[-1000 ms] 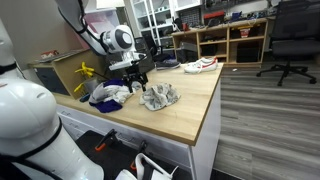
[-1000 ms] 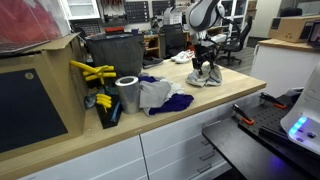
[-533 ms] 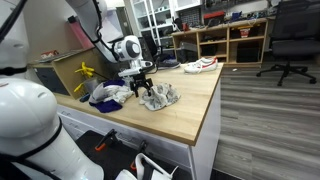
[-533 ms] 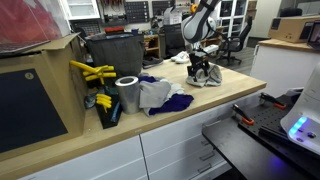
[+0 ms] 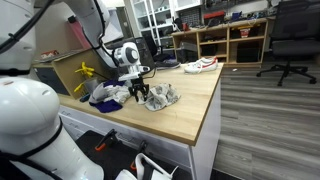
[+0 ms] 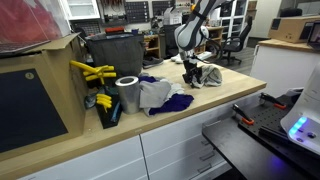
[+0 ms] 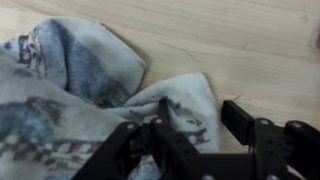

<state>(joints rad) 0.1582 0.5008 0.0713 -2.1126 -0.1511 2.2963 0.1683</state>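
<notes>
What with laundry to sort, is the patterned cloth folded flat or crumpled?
Crumpled: the patterned cloth lies bunched in loose humps on the table.

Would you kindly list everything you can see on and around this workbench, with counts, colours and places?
worktop: one, light wood, on white cabinets
patterned cloth: one, grey and white, crumpled on the worktop
clothes pile: one heap, blue, white and purple, beside the cloth
roll: one, silvery, upright next to the pile
yellow objects: a few, yellow, behind the roll
bin: one, dark grey, at the back of the worktop
shoes: two, white with red, on the far end of the worktop
office chairs: two, black, on the floor
robot arm: one, white and black, reaching down
gripper: one, black, jaws apart over a fold of the cloth
</notes>
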